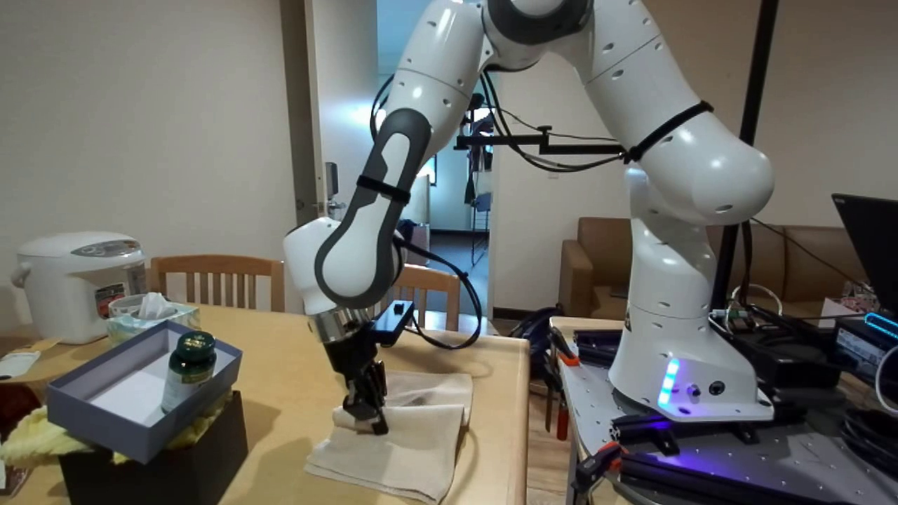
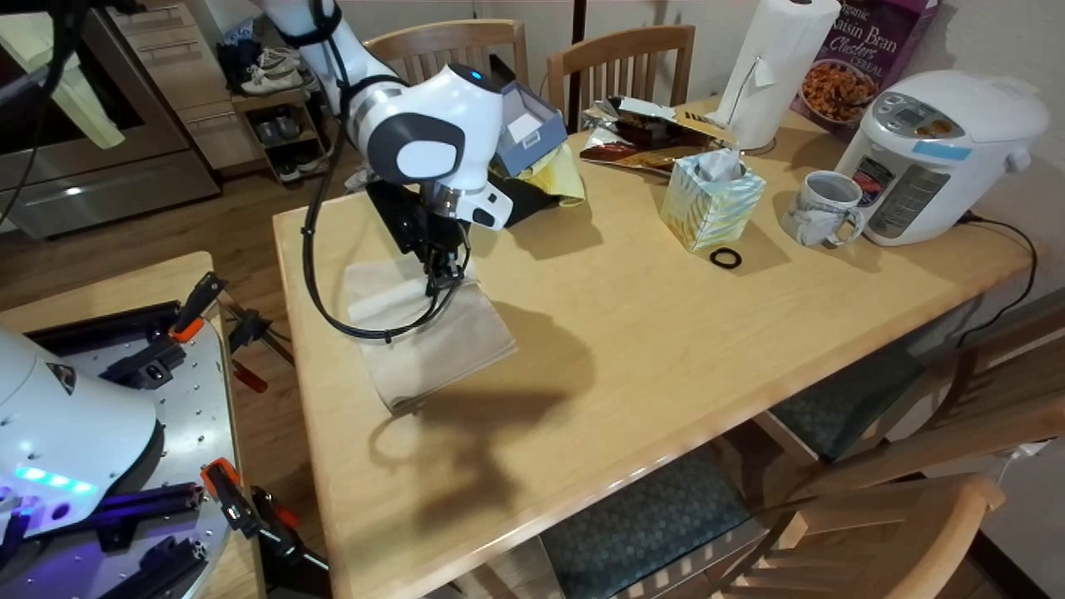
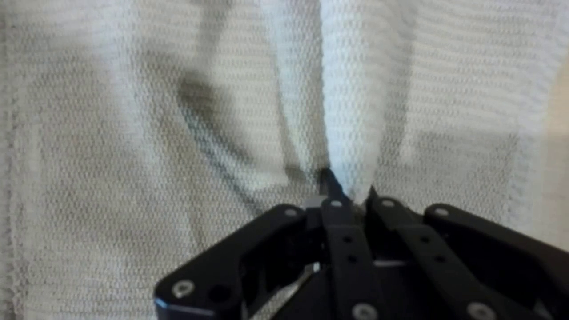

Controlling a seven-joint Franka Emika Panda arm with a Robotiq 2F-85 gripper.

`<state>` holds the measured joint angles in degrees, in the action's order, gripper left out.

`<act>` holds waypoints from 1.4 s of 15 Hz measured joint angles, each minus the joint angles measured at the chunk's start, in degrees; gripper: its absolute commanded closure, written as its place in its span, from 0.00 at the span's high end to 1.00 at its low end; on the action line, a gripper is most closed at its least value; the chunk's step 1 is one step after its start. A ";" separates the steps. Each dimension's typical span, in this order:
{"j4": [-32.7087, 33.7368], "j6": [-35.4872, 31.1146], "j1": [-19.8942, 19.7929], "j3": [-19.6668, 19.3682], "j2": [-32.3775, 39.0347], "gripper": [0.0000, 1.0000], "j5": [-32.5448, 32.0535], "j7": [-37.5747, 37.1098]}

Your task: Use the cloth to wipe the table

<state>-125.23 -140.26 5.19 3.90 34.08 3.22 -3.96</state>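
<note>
As the claw [image 3: 351, 191] points down over the bench [image 2: 707, 349], it is clamped on a pinched fold of the cloth [image 1: 407, 456] (the wrist view shows that ridge of fabric caught between its tips). Beneath the claw and spread out around it, the rest of the cloth lies slightly rumpled on the bench. Well apart from the claw stands a tissue box [image 2: 703, 212].
</note>
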 measured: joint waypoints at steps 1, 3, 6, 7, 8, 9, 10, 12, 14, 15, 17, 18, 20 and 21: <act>0.23 -0.11 0.79 0.13 0.01 0.02 -0.52 0.01; 0.35 -1.45 2.69 0.92 0.01 0.02 -0.94 0.02; 0.68 -5.17 4.97 3.78 -0.01 0.02 -0.59 0.01; 0.95 -6.67 5.17 5.29 0.01 0.02 -0.12 0.01; 1.32 -7.82 5.22 6.74 0.05 0.02 0.53 0.02; 1.70 -8.50 5.25 7.88 0.13 0.02 1.19 0.02; 2.05 -8.72 5.23 8.69 0.27 0.02 1.85 0.02; 2.28 -8.73 5.05 9.34 0.67 0.02 3.16 0.17; 2.28 -8.73 4.24 9.67 1.47 0.02 4.50 1.03; 2.28 -8.73 3.75 9.73 2.03 0.02 5.10 1.48; 2.41 -8.55 2.88 9.87 2.69 0.02 5.84 1.83; 2.41 -8.36 2.52 9.81 2.67 0.02 5.95 1.83; 2.22 -7.98 2.02 8.89 2.37 0.02 5.99 1.81; 1.79 -7.84 1.79 7.86 1.93 0.02 5.99 1.78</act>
<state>-123.44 -148.10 6.98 11.76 36.02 9.21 -2.18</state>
